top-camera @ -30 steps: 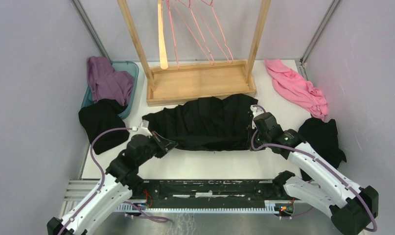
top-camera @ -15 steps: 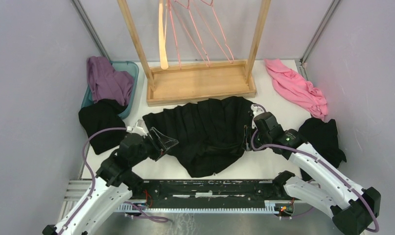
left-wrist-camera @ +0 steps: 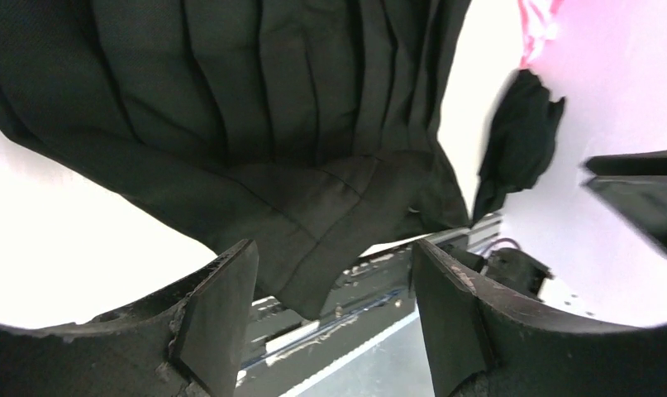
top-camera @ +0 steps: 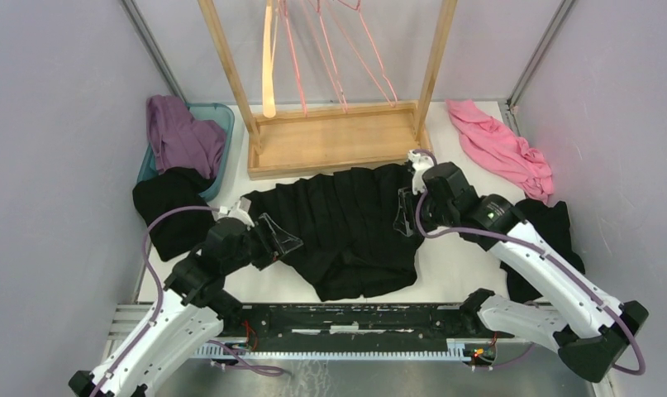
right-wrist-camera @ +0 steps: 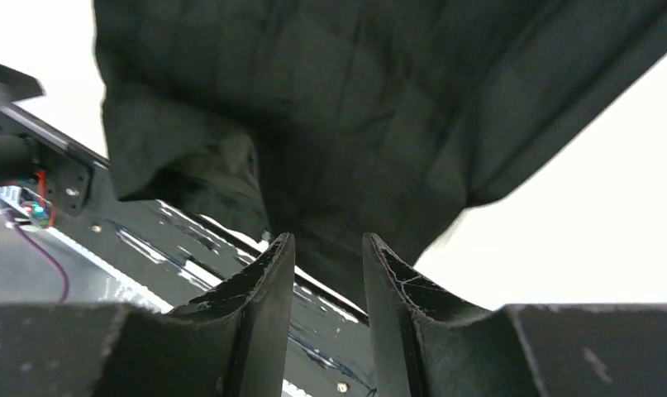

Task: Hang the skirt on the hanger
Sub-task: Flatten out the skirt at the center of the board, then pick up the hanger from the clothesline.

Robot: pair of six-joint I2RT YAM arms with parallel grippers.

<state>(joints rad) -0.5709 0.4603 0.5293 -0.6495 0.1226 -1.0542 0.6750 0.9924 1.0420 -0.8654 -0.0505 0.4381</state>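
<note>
The top of the hanger is cut off by the edge of the top view, so its hook does not show. It hangs on the wood rack at 12 o'clock, well apart from the skirt. The thin pink hangers beside it cross over each other and are cut off too, so I cannot count them.

The black cloth at 3 o'clock sits partly behind the right arm. The bin at 10 o'clock is mostly covered by the purple cloth.

The skirt lies flat in the middle of the bench, not on the hanger. Its near corner reaches the bench's 6 o'clock edge. Its right edge is partly hidden under the right pincer.

The left pincer is at the skirt's left edge. In its wrist view the fingers are wide apart and hold nothing. The right pincer's fingers are a little apart. The skirt shows past the gap, and I see no cloth pinched in it.

Count: two arms, two pincers, one skirt, one wood hanger, one rack, one bin. There is one pink cloth at 2 o'clock, one purple cloth, and two small black cloths, the other at 9 o'clock.
</note>
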